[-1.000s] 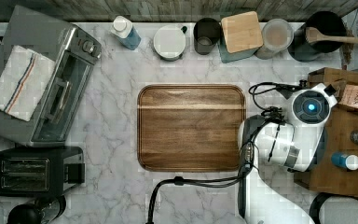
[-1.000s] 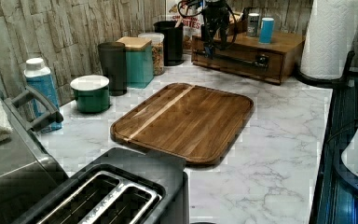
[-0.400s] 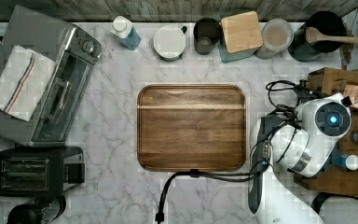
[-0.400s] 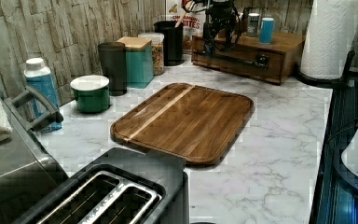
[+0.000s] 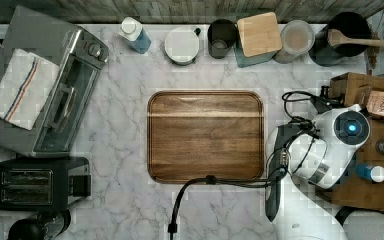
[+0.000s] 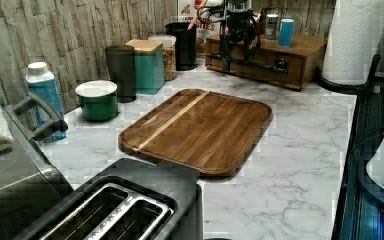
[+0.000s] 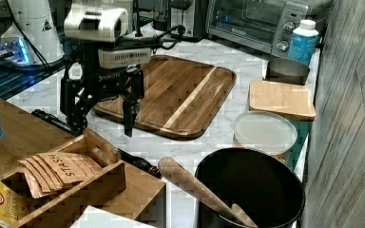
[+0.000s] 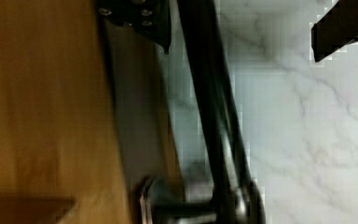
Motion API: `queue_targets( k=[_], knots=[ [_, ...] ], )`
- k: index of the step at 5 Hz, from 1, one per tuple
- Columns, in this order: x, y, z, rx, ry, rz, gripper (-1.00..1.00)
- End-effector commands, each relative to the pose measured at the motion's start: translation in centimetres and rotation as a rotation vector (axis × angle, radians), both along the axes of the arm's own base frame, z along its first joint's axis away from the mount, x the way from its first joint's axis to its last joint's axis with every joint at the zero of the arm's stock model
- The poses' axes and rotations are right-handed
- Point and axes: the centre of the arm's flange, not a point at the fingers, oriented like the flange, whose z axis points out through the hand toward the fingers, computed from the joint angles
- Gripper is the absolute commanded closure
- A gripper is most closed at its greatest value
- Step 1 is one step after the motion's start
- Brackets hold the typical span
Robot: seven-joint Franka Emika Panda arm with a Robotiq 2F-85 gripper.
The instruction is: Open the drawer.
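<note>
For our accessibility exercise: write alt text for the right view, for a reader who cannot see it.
A robot arm's open pincer hangs with a finger on each side of the black bar handle of a wooden drawer unit. Behind it a cutting board lies on the marble counter.

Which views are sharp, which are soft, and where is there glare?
Wrist view: the black bar handle and the drawer front are soft and out of focus. Top view: even light, the cutting board crisp. Left view: the marble counter shines with pale glare. Right view: blocky patches along edges.
</note>
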Motion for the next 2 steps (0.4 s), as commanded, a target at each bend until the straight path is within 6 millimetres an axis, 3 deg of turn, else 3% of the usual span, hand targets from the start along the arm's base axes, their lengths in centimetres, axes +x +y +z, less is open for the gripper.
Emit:
queue_targets(
  k=[1, 2],
  knots=[
    [-1.2, -0.7, 0.2, 0.017, 0.007, 0.023, -1.0],
    [-1.5, 1.0, 0.1, 0.038, -0.013, 0.033, -1.0]
  ],
)
